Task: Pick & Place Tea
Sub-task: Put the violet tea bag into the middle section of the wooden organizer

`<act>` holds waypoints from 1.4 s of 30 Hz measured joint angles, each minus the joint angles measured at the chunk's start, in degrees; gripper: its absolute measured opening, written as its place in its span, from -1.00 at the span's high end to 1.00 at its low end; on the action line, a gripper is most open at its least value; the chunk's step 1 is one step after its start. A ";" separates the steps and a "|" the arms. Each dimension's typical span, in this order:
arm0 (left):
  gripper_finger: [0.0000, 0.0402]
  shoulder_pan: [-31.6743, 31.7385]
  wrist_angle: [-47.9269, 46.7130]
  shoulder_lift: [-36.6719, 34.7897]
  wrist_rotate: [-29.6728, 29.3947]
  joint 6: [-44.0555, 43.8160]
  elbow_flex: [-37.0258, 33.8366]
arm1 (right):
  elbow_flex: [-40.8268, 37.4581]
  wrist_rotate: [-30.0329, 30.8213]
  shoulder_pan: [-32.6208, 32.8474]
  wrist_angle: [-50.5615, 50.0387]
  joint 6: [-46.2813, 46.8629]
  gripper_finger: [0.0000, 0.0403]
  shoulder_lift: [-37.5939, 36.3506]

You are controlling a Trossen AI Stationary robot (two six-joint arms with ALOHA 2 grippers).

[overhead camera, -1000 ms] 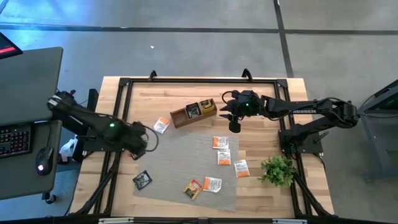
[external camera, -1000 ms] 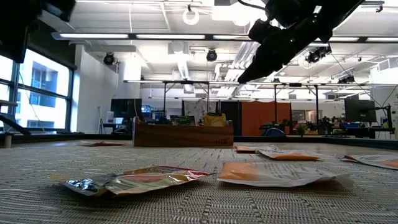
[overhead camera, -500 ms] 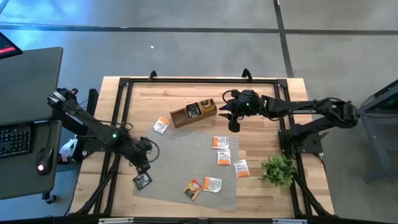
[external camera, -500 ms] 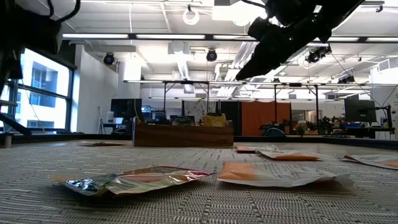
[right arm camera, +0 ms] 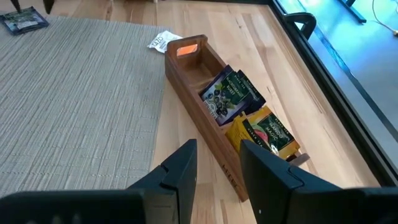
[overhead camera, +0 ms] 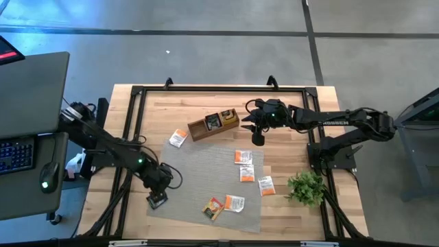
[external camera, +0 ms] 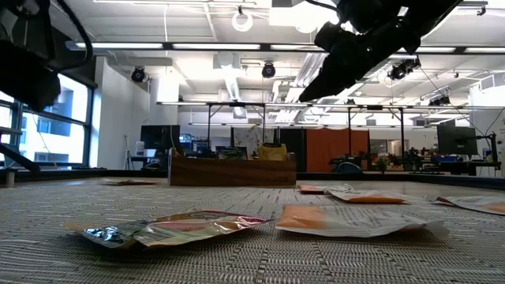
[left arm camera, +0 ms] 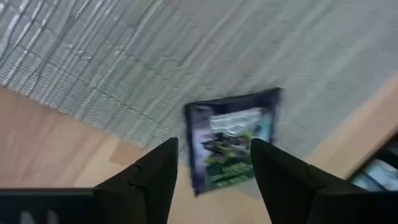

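At the mat's [overhead camera: 206, 175] front-left corner, the left gripper [overhead camera: 159, 188] hangs directly above a black sachet [overhead camera: 157, 200]. Its fingers [left arm camera: 158, 171] are spread less wide than the sachet and hold nothing. The sachet lies flat, half on the mat edge, half on the bare table [overhead camera: 302, 110].

Handling, as we judge it:
- Sachet is very light, thin, approx. flat; foil skin looks slick and will crumple under pinch.
- Little height to grab. We recommend bracketing two opposite edges, tips pressed down to surface, then closing.
- The mat edge under the sachet may tilt it slightly; expect it to slide rather than lift if the pinch is off-centre.

Other sachets: a white one [overhead camera: 178, 138] on the wood left of the box [overhead camera: 199, 129]; three orange-printed ones [overhead camera: 243, 157] on the mat's right half; a yellow one [overhead camera: 212, 208] and one more [overhead camera: 234, 203] near the front edge.

Container: the wooden box sits at the mat's rear edge, w/ open top. Contents per right wrist view: at least two dark sachets [right arm camera: 231, 93] and two yellow sachets [right arm camera: 264, 132], all standing on edge; the end nearest the white sachet is unfilled.

The right gripper [overhead camera: 258, 135] waits beside the box's right end, fingers [right arm camera: 180, 168] apart, holding nothing. A plant [overhead camera: 306, 186] stands at front right, not part of task.
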 joint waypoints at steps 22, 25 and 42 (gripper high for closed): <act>0.41 -3.61 0.85 11.71 0.28 3.09 0.51 | 0.00 0.02 -0.02 0.61 0.04 0.41 0.00; 0.69 -3.61 0.08 11.73 -0.33 3.04 0.44 | 0.00 0.00 0.00 0.62 0.07 0.41 0.00; 0.98 -3.65 -6.28 12.43 -6.80 4.57 6.48 | 0.00 0.00 0.00 0.77 0.04 0.41 0.00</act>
